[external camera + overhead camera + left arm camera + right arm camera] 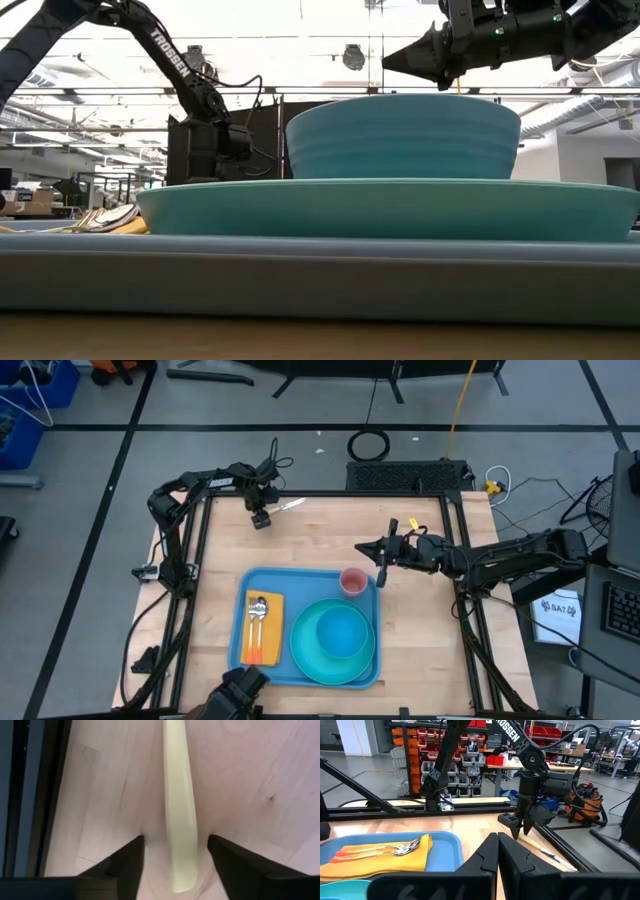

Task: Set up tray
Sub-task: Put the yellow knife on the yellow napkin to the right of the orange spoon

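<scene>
The blue tray lies at the table's near middle. On it are a yellow napkin with a fork and spoon, a turquoise plate with a bowl, and a pink cup in the tray's far right corner. A knife with a cream handle lies flat on the table's far left part. My left gripper points down over it, open, one finger on each side of the handle, not touching it. My right gripper is shut and hovers beyond the cup.
A black frame rail runs along the table's edge close beside the left gripper. Bare wood lies between the two grippers, on the far side of the tray. The right arm hangs high above the bowl in the low view.
</scene>
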Available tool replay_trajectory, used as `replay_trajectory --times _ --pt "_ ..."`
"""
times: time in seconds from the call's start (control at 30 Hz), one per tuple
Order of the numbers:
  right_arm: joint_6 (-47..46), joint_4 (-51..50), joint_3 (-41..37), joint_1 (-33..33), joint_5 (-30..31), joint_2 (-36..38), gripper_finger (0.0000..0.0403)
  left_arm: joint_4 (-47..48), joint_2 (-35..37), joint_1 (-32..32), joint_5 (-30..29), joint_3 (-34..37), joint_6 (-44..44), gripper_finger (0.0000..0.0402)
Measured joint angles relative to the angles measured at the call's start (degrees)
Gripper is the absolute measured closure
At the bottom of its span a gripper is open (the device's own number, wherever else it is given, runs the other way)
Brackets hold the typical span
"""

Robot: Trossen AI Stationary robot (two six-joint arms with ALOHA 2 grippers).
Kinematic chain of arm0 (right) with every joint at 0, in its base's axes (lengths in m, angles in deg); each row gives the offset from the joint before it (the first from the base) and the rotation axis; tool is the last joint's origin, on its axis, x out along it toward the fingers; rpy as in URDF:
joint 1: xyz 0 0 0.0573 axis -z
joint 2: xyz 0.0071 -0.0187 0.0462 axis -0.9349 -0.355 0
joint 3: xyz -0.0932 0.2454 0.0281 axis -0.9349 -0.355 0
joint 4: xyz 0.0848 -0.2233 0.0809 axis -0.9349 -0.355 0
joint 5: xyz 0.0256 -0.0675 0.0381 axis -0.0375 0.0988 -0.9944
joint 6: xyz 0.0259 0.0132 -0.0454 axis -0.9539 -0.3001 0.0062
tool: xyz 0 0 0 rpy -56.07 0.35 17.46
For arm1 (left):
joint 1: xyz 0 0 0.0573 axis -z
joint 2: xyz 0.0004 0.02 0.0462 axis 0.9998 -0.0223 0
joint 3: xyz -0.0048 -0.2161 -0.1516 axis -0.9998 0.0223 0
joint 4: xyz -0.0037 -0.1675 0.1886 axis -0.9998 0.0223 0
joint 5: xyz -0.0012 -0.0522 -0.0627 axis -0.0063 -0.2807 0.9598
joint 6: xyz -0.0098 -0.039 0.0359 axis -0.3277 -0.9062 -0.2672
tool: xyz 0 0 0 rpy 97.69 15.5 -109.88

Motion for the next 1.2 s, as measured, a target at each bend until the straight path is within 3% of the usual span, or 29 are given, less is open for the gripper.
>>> replay_trajectory --times 0.23,0.77,1.0,1.2 --pt "-0.72 0.0 0.02 0.0 -0.02 0.0 0.0403 0.27 0.02 0.15 1.45 -0.02 -3.15 0.0324" --pt "-0.71 0.04 0.04 0.0 0.02 0.0 0.0403 0.4 1.05 2.72 2.16 1.23 -6.4 0.0323" --pt "-0.62 0.2 0.04 0.0 0.04 0.0 0.0403 1.71 8.53 4.77 8.44 1.58 -9.63 0.0323" --pt "-0.35 0.48 0.04 0.0 0.04 -0.02 0.0403 2.24 18.27 8.63 6.76 4.23 -17.39 0.0323"
